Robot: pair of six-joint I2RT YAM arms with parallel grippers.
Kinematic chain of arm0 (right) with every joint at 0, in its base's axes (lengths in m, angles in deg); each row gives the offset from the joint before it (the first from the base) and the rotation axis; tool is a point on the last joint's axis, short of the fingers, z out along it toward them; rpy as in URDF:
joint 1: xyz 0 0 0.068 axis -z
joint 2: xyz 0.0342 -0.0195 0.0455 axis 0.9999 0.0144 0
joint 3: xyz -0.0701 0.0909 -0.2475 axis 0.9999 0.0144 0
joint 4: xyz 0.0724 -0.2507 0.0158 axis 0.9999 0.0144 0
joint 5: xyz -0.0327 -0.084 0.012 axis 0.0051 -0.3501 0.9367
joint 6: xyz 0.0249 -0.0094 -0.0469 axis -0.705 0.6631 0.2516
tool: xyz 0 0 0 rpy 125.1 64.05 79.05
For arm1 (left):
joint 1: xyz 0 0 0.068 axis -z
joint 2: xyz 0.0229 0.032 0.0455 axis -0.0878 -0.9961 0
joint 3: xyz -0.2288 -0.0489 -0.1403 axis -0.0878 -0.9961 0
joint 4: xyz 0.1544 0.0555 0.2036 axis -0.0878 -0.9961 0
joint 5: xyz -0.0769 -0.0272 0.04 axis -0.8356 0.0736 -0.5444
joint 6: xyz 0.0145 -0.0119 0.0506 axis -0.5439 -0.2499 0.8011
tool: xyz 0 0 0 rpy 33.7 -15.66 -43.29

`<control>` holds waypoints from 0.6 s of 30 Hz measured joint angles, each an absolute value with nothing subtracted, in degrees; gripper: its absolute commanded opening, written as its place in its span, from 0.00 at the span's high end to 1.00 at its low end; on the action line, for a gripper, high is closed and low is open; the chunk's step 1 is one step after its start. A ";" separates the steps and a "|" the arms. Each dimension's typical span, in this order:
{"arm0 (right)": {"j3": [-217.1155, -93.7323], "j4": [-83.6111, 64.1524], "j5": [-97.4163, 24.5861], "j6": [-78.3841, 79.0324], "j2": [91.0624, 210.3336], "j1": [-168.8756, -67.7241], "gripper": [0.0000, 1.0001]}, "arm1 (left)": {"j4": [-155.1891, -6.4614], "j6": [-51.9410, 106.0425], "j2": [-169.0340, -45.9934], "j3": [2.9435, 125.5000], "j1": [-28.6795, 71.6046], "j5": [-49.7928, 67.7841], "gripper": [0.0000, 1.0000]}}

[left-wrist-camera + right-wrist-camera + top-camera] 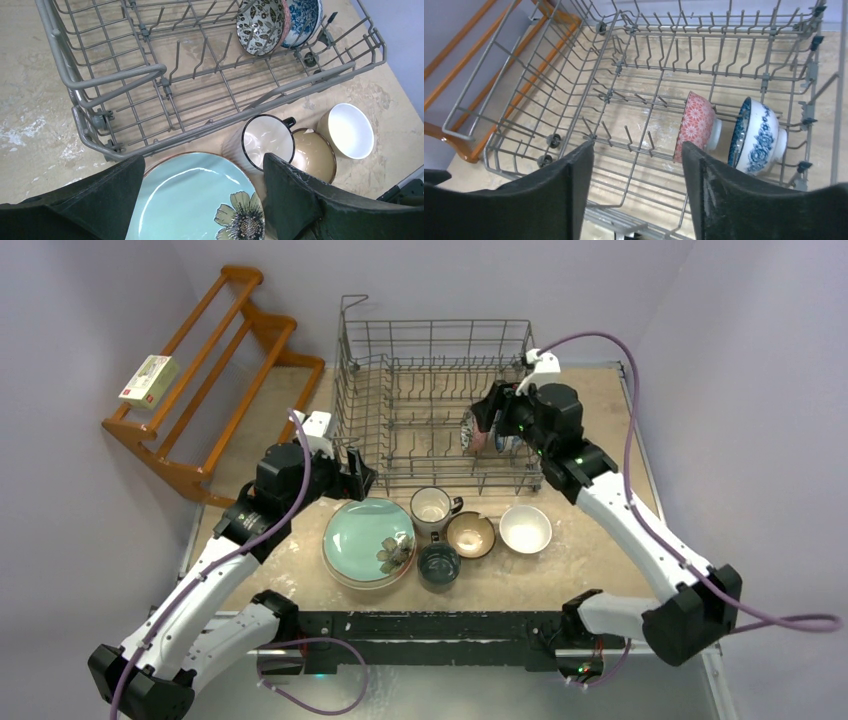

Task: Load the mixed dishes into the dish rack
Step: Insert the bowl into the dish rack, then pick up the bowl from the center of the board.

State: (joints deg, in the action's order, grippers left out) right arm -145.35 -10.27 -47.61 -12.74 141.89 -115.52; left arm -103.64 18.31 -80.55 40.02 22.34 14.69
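Note:
The grey wire dish rack (pixel 440 340) stands at the table's back. Two patterned bowls stand on edge at its right front: a red-backed one (pixel 694 125) and a blue-and-white one (pixel 756 135); both also show in the left wrist view (pixel 260 22). In front of the rack lie a mint green flower plate (pixel 368 538) on top of another plate, a white mug (pixel 431 507), a dark teal mug (pixel 438 565), a brown bowl (pixel 470 535) and a beige bowl with a white inside (pixel 525 528). My left gripper (pixel 205 167) is open and empty above the plate's far edge. My right gripper (pixel 638 150) is open and empty over the rack, beside the bowls.
A brown wooden slatted shelf (pixel 215 370) leans at the back left with a small box (pixel 150 380) on it. Walls close in on the left, back and right. The rack's low front rail (pixel 210 125) stands just beyond the plate.

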 measured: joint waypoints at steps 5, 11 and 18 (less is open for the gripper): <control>-144.26 -6.18 -49.44 -12.52 135.35 -115.52 0.01 | -103.66 18.34 -80.55 40.02 22.34 15.15 0.14; -143.97 0.29 -51.28 -13.00 128.01 -115.52 0.01 | -103.66 18.34 -80.82 40.02 22.34 15.54 0.14; -143.99 7.59 -51.52 -15.93 121.08 -115.52 0.01 | -103.68 18.34 -81.03 40.02 22.34 15.58 0.14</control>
State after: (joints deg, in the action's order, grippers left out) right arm -143.99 7.59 -51.52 -15.93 121.08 -115.52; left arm -103.68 18.34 -81.03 40.02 22.34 15.58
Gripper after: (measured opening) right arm 0.987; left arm 0.862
